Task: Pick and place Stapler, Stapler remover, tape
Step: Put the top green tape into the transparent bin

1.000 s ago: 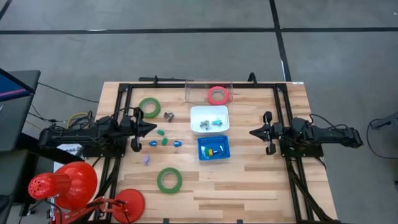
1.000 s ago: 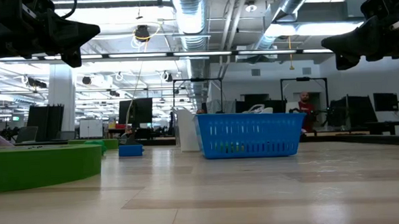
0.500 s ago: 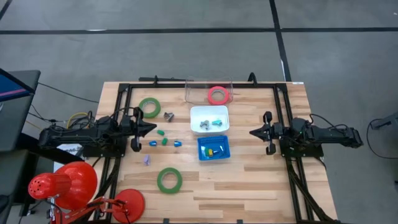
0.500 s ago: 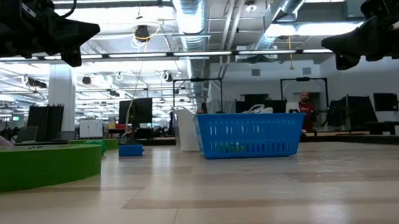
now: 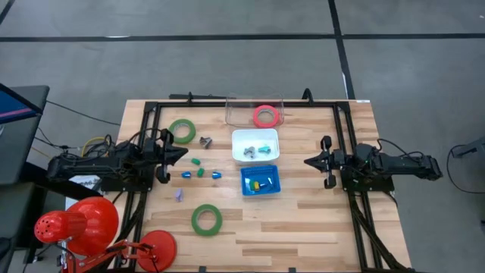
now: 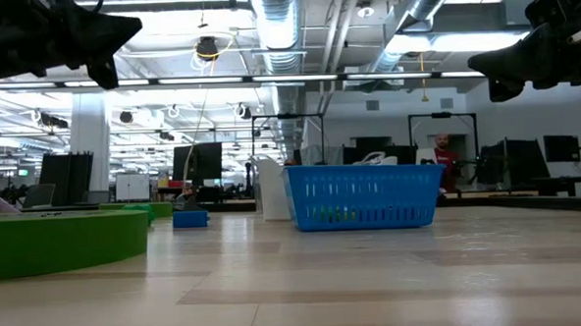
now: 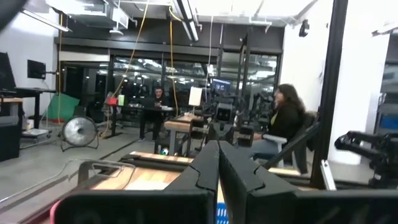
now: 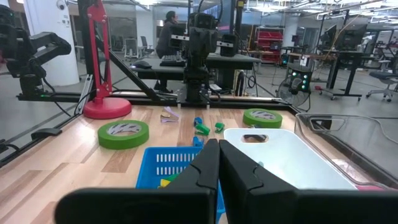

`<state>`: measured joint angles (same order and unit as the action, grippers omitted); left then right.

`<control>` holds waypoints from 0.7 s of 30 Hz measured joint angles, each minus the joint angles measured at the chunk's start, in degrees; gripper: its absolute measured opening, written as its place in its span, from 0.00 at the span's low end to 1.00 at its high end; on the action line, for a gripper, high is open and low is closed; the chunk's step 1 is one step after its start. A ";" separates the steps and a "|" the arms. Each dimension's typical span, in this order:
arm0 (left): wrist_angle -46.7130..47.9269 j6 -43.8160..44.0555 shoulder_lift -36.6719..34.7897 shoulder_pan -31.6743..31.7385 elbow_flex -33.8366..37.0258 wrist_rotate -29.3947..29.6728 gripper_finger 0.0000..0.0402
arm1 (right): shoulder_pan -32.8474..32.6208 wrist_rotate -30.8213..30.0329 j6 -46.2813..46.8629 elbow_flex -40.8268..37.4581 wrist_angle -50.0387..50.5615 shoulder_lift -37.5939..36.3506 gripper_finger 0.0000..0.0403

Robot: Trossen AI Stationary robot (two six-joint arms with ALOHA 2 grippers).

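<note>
left pincer: together, level above desk, empty | right pincer: together, level, empty, facing left

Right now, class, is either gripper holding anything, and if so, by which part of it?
Nothing is held. The left gripper and the right gripper are both shut on nothing, raised above the table, clear of every item.

Wooden table — on it two green tape rings, a white tray, a blue basket — and a clear bin.
</note>
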<state>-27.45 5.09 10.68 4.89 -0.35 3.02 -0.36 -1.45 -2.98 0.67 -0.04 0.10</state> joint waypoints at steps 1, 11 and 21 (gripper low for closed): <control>-0.40 0.69 0.00 0.00 -0.01 -0.01 0.01 | 0.00 0.00 0.00 0.00 0.01 0.00 0.00; -2.65 1.64 0.23 0.00 -1.57 -2.68 0.01 | 0.01 0.00 0.00 0.00 0.01 0.00 0.00; -2.63 1.85 6.65 0.00 -9.38 -5.16 0.01 | 0.00 0.00 0.00 0.00 0.01 -0.01 0.00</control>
<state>-30.08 6.94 17.33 4.89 -9.73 -2.14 -0.36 -1.45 -2.98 0.67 -0.03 0.09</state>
